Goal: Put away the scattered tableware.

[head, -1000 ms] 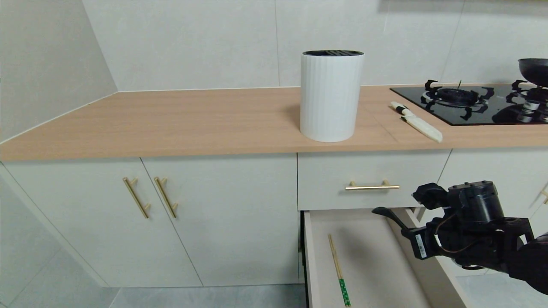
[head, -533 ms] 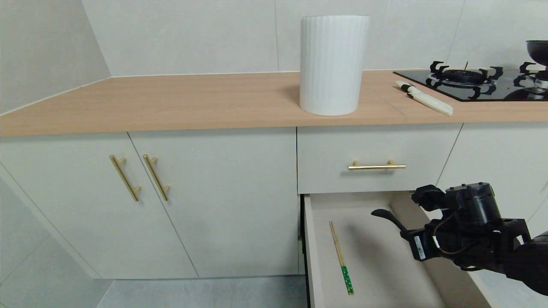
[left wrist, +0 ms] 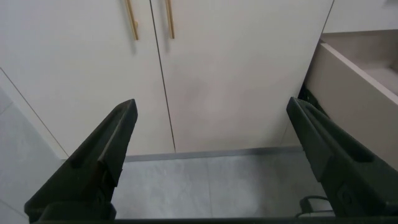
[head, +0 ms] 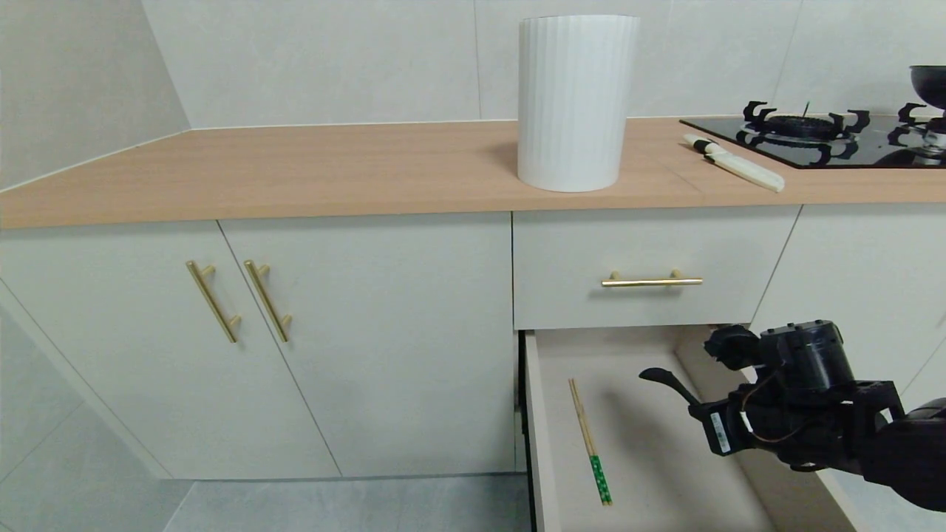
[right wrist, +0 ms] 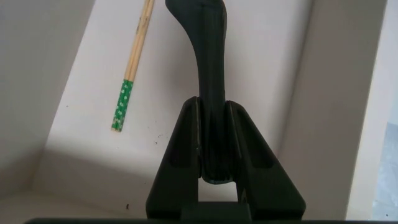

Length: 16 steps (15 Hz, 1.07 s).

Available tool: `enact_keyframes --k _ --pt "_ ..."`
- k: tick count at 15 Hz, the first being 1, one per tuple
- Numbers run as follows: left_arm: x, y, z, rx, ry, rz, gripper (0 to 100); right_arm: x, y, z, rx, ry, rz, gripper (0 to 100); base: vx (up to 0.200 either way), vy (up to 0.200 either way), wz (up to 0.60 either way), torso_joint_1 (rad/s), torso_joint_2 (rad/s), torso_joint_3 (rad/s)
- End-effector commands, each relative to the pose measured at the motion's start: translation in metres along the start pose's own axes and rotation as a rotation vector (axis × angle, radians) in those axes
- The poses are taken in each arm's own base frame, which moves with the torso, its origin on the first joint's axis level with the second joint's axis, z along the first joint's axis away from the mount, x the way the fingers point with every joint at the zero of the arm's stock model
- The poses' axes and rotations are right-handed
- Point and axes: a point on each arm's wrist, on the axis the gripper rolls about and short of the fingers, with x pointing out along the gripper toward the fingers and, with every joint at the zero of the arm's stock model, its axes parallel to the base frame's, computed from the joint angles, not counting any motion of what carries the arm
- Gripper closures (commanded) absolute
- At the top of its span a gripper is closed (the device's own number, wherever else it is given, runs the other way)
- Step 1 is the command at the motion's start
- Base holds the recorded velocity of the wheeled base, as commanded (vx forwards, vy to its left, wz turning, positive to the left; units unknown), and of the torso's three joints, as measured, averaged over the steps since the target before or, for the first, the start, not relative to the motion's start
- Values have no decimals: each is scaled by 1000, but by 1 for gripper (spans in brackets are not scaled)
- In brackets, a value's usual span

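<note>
The right arm sits low at the near right, its end effector clamped on a black utensil's handle. The left end effector has its fingers spread wide.

So the backdrop here is a light wood countertop running along a wall of pale grey tiles. At its far right end there's a black gas hob with a dark pot sitting on the burner at the edge. Underneath are two off-white cabinet doors with slim gold handles side by side, a closed drawer front with a gold bar handle, and a grey tile floor.
</note>
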Motion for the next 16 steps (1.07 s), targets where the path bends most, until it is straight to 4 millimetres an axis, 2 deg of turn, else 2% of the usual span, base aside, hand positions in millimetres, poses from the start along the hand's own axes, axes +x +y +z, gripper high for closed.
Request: enact_keyframes --k 1,5,8,12,16 --pt "0 0 0 0 1 -1 0 14 3 -7 -8 38 7 100 0 0 0 0 0 0" --pt "0 0 0 0 1 0 0 52 12 -22 -6 -4 15 100 0 0 0 0 0 0" --pt "0 0 0 0 1 0 0 82 18 -31 -1 12 -62 100 0 0 0 0 0 0" --pt "0 0 0 0 3 0 0 101 29 -42 15 50 -71 100 0 0 0 0 0 0" --pt "0 0 0 0 3 0 0 112 30 -50 9 80 -72 100 0 0 0 0 0 0"
